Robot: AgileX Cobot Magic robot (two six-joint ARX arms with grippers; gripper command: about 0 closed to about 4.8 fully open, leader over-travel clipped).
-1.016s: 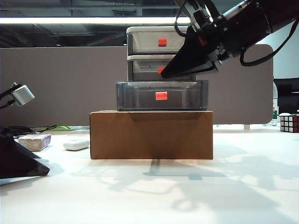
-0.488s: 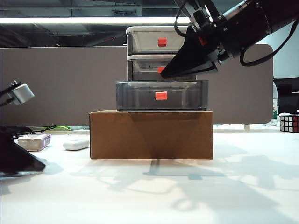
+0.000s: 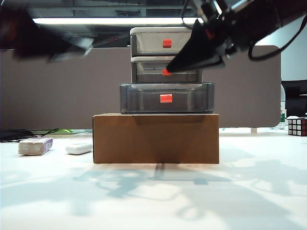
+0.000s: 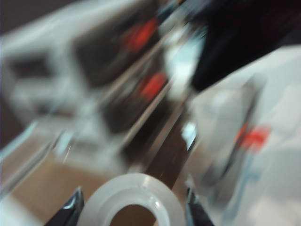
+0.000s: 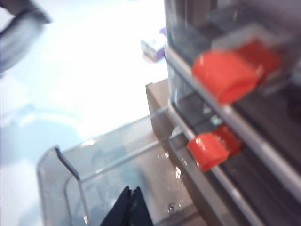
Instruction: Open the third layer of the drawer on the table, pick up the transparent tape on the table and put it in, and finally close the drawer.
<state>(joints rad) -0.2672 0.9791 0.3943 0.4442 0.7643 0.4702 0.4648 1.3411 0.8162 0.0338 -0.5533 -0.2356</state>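
Blurred and dark, the left pincer (image 3: pixel 72 48) hangs high at the left, clamped on the transparent tape (image 4: pixel 134 200). On the white bench (image 3: pixel 153 201), the drawer (image 3: pixel 165 69) tops a cardboard box (image 3: pixel 156 139), its third layer (image 3: pixel 166 98) pulled out. The right pincer (image 5: pixel 129 205), tips together, sits over that tray.

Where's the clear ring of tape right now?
The clear ring of tape sits between the left gripper's fingers in the left wrist view, raised near the three-tier plastic drawer unit; motion blur hides it in the exterior view.

I've got the drawer (image 3: pixel 166 69) sitting on a cardboard box (image 3: pixel 156 138), third layer (image 3: pixel 166 97) pulled out front, left gripper (image 4: pixel 131 209) up left.
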